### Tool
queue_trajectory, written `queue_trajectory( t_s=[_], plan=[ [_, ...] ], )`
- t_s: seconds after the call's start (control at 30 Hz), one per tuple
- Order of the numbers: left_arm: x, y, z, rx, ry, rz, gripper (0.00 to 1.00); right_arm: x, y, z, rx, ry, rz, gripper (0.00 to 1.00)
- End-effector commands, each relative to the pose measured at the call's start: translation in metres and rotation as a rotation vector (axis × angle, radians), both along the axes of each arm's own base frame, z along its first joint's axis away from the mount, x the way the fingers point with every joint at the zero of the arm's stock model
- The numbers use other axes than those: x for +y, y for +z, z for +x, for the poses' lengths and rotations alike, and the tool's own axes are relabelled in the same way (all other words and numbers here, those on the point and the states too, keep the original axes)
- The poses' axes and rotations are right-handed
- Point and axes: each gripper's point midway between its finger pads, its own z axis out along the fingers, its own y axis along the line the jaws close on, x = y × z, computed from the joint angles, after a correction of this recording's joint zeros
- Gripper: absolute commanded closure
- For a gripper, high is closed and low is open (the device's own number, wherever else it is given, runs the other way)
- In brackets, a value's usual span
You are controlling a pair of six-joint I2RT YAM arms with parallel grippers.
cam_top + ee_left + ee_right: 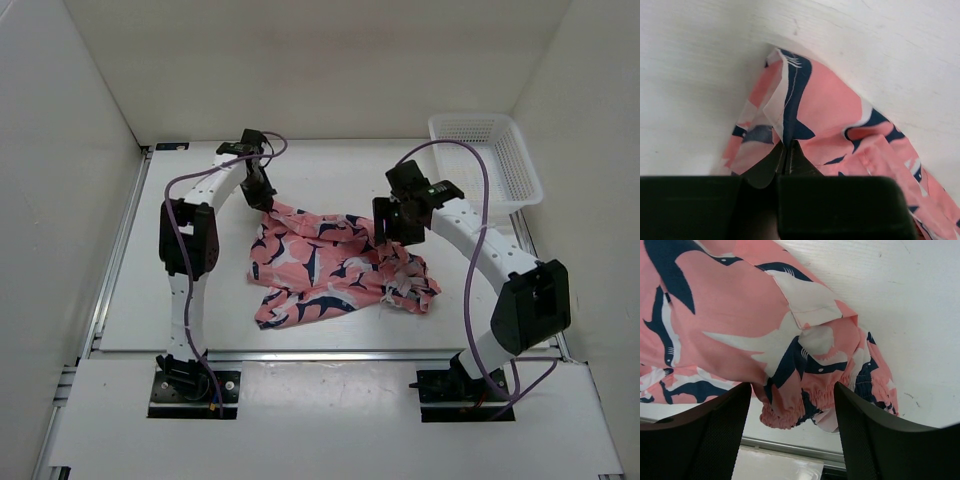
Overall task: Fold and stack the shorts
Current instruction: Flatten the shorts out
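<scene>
- Grip of the left hand (pixel 785 160): clenched on a raised fold of the shorts (pixel 830 110), at their far left corner, where a navy band runs up from the closed tips.
- Right hand (pixel 792 405): spread wide and holding nothing, poised over the gathered, ruffled waistband.
- The shorts are soft, rumpled salmon cloth printed with navy-and-white sharks, lying mid-way across the white table (pixel 150 290) between the arms.

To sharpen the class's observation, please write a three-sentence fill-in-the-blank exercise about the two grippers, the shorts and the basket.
The left gripper is ___ on an edge of the shorts. The right gripper, over the shorts, is ___. The white basket stands at the far ___ corner of the table.
Missing words: shut; open; right.
</scene>
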Motion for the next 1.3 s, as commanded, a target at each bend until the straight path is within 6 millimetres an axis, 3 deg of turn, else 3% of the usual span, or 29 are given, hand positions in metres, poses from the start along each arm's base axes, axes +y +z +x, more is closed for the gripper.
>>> queue_trajectory(
  t_s=[0.0,0.2,0.37,0.6,0.7,0.73,0.87,0.97,1.03,1.07,1.1,1.13,1.17,1.2,1.23,1.27],
  plan=[
    [-0.014,0.042,0.001,-0.116,-0.028,-0.019,0.9,0.002,0.017,-0.006,-0.037,-0.024,0.065,0.29],
    [-0.022,0.048,0.0,-0.128,-0.046,-0.044,0.9,0.015,0.013,-0.011,-0.043,0.046,0.026,0.28],
    [-0.022,0.057,0.0,-0.149,-0.054,-0.046,0.9,0.017,0.005,-0.015,-0.064,0.07,-0.106,0.28],
    [-0.023,0.062,0.0,-0.156,-0.058,-0.056,0.9,0.006,-0.003,-0.013,-0.119,0.015,-0.326,0.33],
    [-0.023,0.066,-0.001,-0.164,-0.058,-0.059,0.9,0.003,-0.008,-0.01,-0.123,0.003,-0.381,0.47],
    [-0.023,0.066,-0.001,-0.164,-0.058,-0.059,0.9,0.001,-0.004,-0.008,-0.134,-0.012,-0.386,0.59],
    [-0.023,0.068,-0.003,-0.164,-0.058,-0.059,0.9,-0.008,-0.003,-0.002,-0.149,-0.051,-0.449,0.88],
    [-0.022,0.077,-0.003,-0.185,-0.067,-0.06,0.9,-0.011,0.023,0.001,-0.208,-0.064,-0.438,1.0],
    [-0.016,0.099,0.004,-0.229,-0.077,-0.059,0.9,-0.017,0.037,0.006,-0.223,-0.066,-0.435,1.0],
    [-0.015,0.108,0.006,-0.245,-0.073,-0.054,0.9,-0.019,0.058,0.018,-0.258,-0.074,-0.418,1.0],
    [-0.002,0.124,0.011,-0.274,-0.055,-0.044,0.9,-0.024,0.069,0.021,-0.265,-0.079,-0.418,1.0],
    [0.001,0.157,0.019,-0.344,-0.045,-0.058,0.9,-0.027,0.086,0.029,-0.302,-0.1,-0.394,1.0],
    [0.006,0.172,0.017,-0.36,-0.036,-0.06,0.9,-0.024,0.118,0.035,-0.367,-0.09,-0.361,1.0],
    [0.011,0.191,0.019,-0.403,-0.034,-0.063,0.9,-0.027,0.133,0.041,-0.399,-0.099,-0.346,1.0],
    [0.015,0.231,0.021,-0.501,-0.024,-0.081,0.9,-0.03,0.154,0.04,-0.435,-0.097,-0.311,1.0],
    [0.022,0.25,0.018,-0.54,-0.021,-0.087,0.9,-0.028,0.182,0.042,-0.498,-0.082,-0.273,1.0]
  ],
)
